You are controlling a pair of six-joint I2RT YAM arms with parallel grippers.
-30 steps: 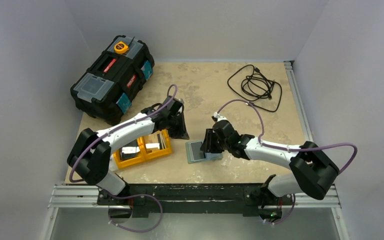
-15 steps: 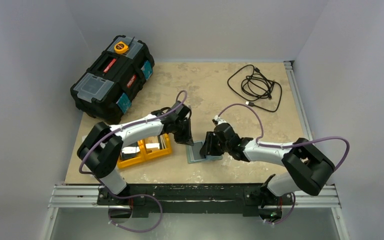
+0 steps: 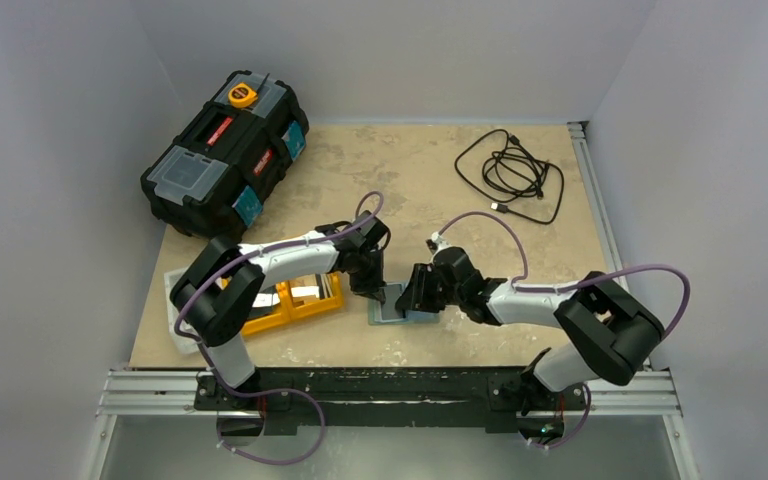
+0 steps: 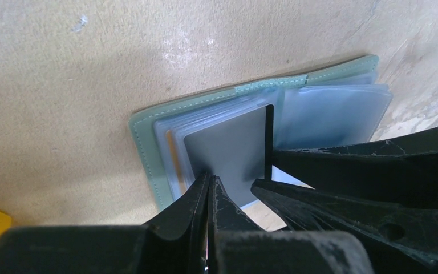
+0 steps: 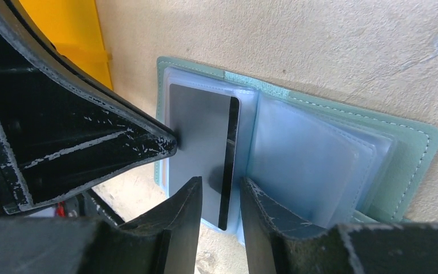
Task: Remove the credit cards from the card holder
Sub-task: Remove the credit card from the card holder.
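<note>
Pale walls on three sides, beige mottled counter (image 3: 420,190) below. Far left on it, black toolbox (image 3: 225,155); far right, loosely coiled black cable (image 3: 515,170); near the front left, orange tray (image 3: 256,324), close by the left arm.

Front centre, between the two arms: grey-green card holder (image 4: 146,151), lying open and flat on the counter, pale blue clear sleeves (image 5: 313,165) fanned across both halves. On top of the sleeves of the half nearer the tray, one dark grey credit card (image 5: 197,131), its inner long edge showing as a black line, raised a little off the sleeve.

Left pincer (image 4: 208,191): closed, both fingers pressed together to a point, tip touching the card's outer edge. Cannot tell whether any of the card sits between them.

Right pincer (image 5: 221,185): part open, reaching in from the other side, one finger on each side of the card's raised black edge, tips down at the sleeves. Not clamped on it as far as visible.
</note>
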